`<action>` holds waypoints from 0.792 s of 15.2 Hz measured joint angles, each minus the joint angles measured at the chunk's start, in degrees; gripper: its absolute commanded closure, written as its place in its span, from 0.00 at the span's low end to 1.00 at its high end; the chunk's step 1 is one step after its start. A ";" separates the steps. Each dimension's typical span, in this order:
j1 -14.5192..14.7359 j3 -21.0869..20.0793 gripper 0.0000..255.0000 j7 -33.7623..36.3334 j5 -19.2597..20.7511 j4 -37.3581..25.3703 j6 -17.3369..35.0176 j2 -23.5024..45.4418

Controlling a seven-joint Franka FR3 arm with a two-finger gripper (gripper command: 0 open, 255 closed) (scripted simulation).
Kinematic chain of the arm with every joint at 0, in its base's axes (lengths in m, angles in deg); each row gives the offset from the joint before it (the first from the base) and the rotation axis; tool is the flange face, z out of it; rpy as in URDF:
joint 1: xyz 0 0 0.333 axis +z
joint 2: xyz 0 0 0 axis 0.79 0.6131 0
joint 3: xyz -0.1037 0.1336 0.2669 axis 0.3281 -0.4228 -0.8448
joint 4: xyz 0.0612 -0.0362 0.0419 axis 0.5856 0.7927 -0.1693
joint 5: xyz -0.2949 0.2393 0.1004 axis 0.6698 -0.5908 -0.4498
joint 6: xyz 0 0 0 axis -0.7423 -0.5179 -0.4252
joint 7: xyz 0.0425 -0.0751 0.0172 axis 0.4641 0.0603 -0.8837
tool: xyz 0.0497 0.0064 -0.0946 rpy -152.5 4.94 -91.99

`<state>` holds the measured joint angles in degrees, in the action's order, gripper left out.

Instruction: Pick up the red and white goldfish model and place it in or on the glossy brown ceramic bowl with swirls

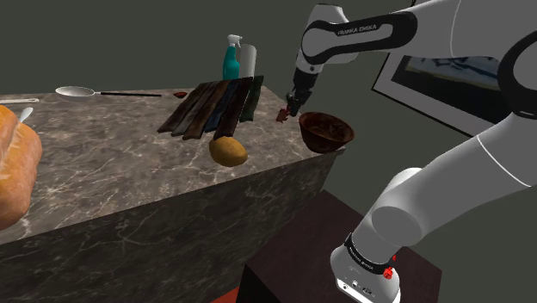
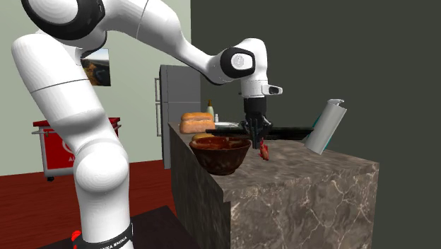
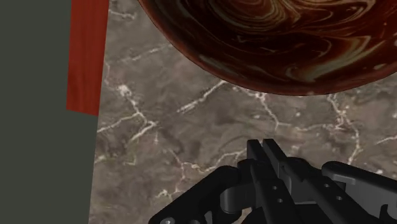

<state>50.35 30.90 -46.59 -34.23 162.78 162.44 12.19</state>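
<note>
Hand (image 2: 257,139) pinches the red goldfish (image 2: 263,151) just beside the swirled brown bowl (image 2: 220,161) on the marble counter (image 2: 311,177).

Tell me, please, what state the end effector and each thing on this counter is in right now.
end effector, shut on the goldfish.
goldfish, held just beside the bowl, not yet in it.
bowl, upright near the counter edge, nothing seen inside.
potato, lying loose on the counter.
bread loaf, lying on the counter.
</note>
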 measured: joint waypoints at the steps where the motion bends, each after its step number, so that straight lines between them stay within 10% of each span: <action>1: 0.02 -0.10 1.00 0.07 0.00 -0.53 -0.82 -0.29; 12: 0.27 -0.61 1.00 0.02 -0.33 -8.66 -9.27 -0.61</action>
<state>50.61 30.29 -46.57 -34.57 154.12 153.17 11.58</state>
